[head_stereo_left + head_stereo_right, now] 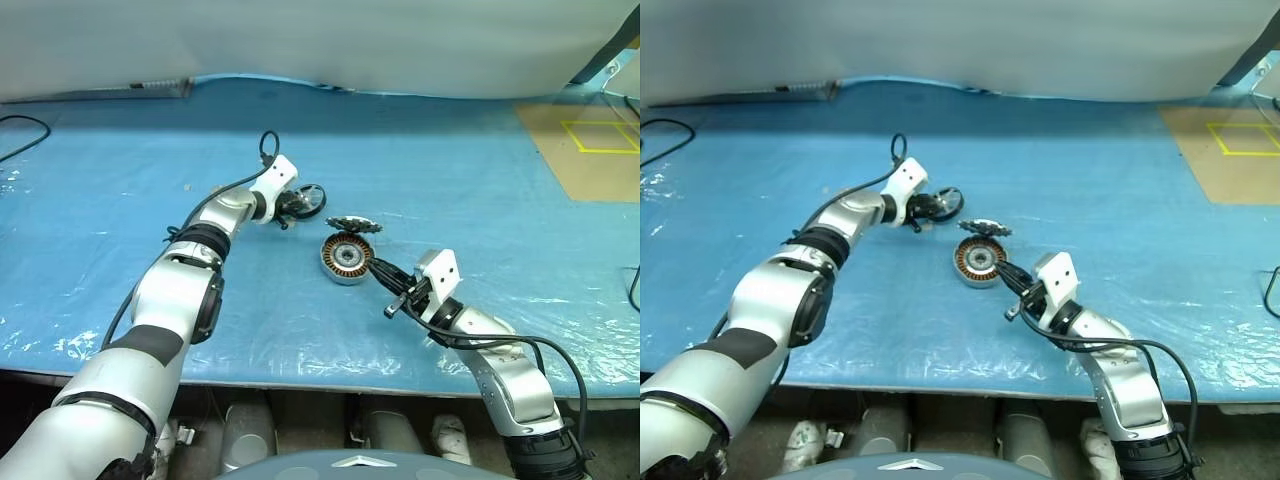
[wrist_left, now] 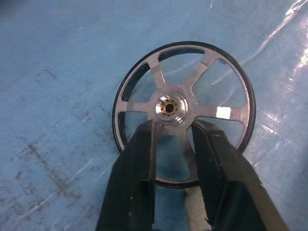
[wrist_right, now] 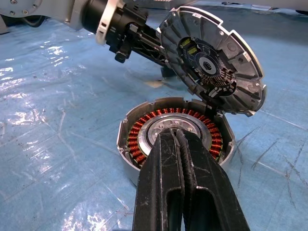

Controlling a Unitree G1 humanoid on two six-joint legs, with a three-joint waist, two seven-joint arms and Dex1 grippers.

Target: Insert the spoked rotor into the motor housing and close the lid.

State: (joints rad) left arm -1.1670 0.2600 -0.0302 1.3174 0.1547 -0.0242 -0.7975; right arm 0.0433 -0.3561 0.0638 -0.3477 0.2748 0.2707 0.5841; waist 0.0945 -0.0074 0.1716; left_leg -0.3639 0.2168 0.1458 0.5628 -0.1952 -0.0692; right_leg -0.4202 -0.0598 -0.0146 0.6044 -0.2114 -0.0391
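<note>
The housing (image 1: 346, 258) sits on the blue worktop (image 1: 450, 180), copper windings facing up. Its lid (image 3: 211, 62) stands open, hinged at the housing's far rim and tilted back. The right pincer (image 3: 179, 144) has its fingers pressed together, tips at the housing's near rim, over the windings. Just beyond the housing, on its left, the left pincer (image 2: 174, 132) straddles a spoke of the rotor (image 2: 183, 111) near the hub, fingers (image 2: 139, 163) narrowly apart; whether they actually clamp it I cannot tell.
</note>
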